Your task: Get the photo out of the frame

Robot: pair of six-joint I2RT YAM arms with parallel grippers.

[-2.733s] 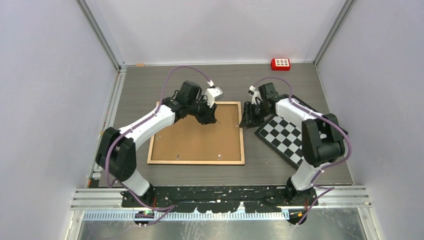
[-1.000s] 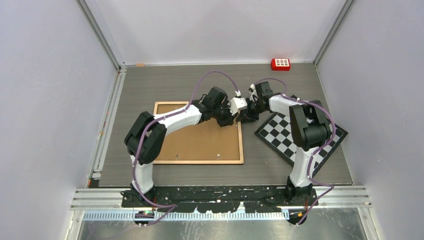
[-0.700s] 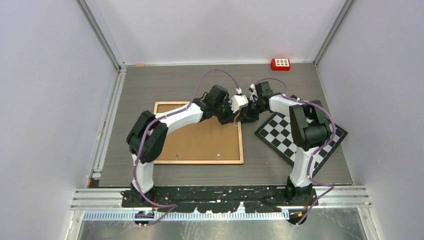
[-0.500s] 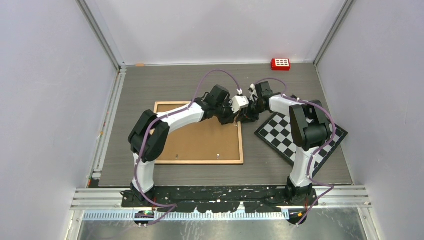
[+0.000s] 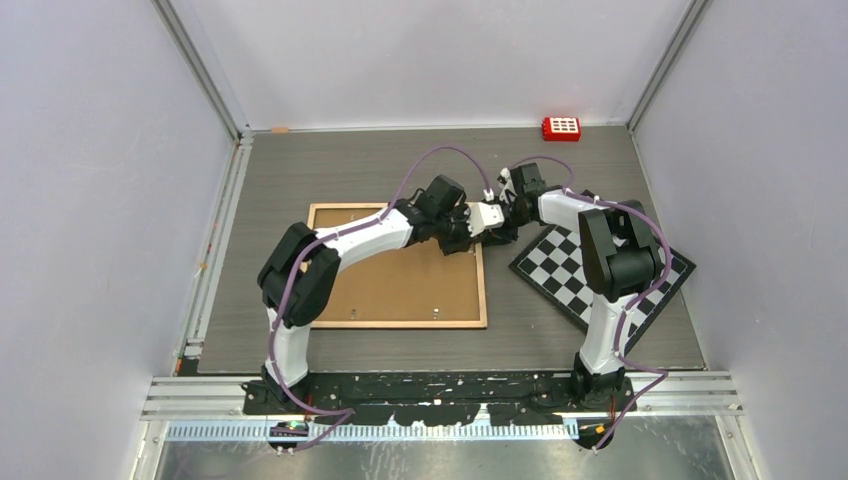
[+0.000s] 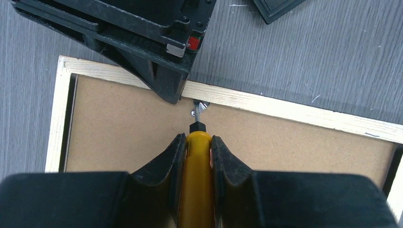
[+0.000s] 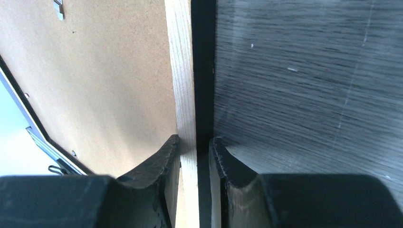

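The frame [image 5: 380, 290] lies face down on the table, showing its brown backing board [image 6: 123, 128] and pale wood rim [image 6: 285, 107]. The photo is hidden beneath the board. My left gripper [image 6: 198, 138] is shut on a yellow-handled screwdriver [image 6: 198, 180]. The screwdriver's metal tip touches a small metal tab [image 6: 202, 105] just inside the frame's right rim. My right gripper [image 7: 195, 142] is shut on that same rim [image 7: 183, 71], one finger on the board side and one on the black outer side. In the top view the left gripper [image 5: 468, 234] and the right gripper [image 5: 500, 228] meet at the frame's far right edge.
A black-and-white checkerboard [image 5: 590, 275] lies right of the frame, partly under the right arm. A red block [image 5: 561, 128] sits at the back right corner. Grey walls close in the table on three sides.
The left arm has swung from the frame's top middle to its right rim, edging slightly further right over the last second. The right gripper has come down and closed on the rim.
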